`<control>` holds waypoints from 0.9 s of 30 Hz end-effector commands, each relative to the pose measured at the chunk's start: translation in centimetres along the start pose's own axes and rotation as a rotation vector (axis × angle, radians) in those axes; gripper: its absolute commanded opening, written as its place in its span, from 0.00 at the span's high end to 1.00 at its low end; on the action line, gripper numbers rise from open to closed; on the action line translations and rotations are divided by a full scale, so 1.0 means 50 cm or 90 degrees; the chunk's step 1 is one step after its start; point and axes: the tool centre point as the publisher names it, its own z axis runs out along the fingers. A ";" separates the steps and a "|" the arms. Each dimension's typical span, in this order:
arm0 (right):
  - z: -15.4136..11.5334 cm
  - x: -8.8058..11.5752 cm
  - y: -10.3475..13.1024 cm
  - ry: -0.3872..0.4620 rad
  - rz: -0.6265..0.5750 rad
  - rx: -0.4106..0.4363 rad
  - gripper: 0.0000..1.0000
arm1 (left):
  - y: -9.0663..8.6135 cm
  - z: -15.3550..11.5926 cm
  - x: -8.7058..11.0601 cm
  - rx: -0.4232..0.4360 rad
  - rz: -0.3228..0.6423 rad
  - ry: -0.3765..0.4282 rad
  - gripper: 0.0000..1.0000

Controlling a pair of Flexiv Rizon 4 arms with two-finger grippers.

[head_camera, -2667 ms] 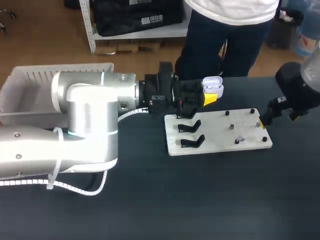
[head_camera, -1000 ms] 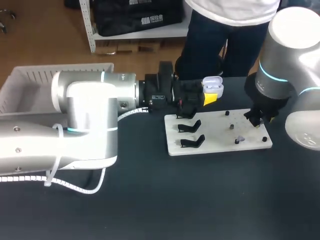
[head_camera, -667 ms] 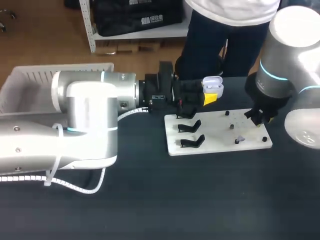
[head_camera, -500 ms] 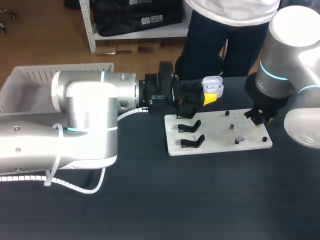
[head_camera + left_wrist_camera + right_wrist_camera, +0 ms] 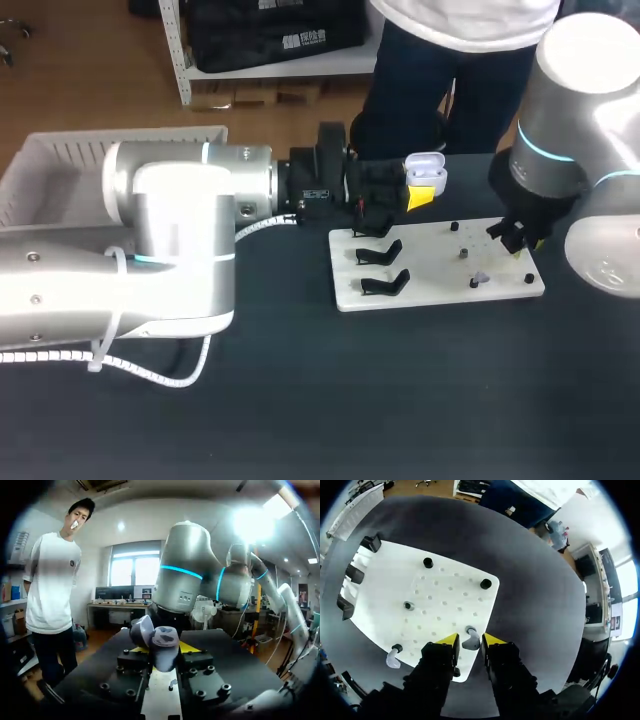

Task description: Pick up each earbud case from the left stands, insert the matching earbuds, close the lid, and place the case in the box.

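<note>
The dark surface [image 5: 400,400] carries a white board [image 5: 430,278] at about 3 o'clock from its middle, lying flat with its long side running across. A white box [image 5: 60,170] sits at 10 o'clock by the far edge; its base is hidden, so its footing cannot be told.

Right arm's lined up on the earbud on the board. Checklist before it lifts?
1. Left gripper shut on white earbud case: ok.
2. Case lid open: ok.
3. Small white earbud between right gripper yellow tips: ok.
4. Tips touching that earbud: ok.
5. Second earbud on white pegboard, clear of the fingers: ok.
6. White slatted box free inside: cannot tell, left arm hides part.
</note>
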 end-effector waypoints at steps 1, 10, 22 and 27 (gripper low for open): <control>0.001 0.003 0.001 -0.001 0.001 0.002 0.77 | -0.003 0.001 0.004 -0.004 0.003 -0.006 1.00; 0.001 0.001 -0.001 0.000 -0.001 0.006 1.00 | -0.003 0.001 0.004 -0.004 0.003 -0.006 1.00; -0.123 0.004 0.001 0.001 0.028 0.009 1.00 | -0.003 0.001 0.004 -0.004 0.003 -0.006 1.00; -0.208 0.007 0.021 0.016 0.038 0.001 1.00 | -0.003 0.001 0.004 -0.004 0.003 -0.006 1.00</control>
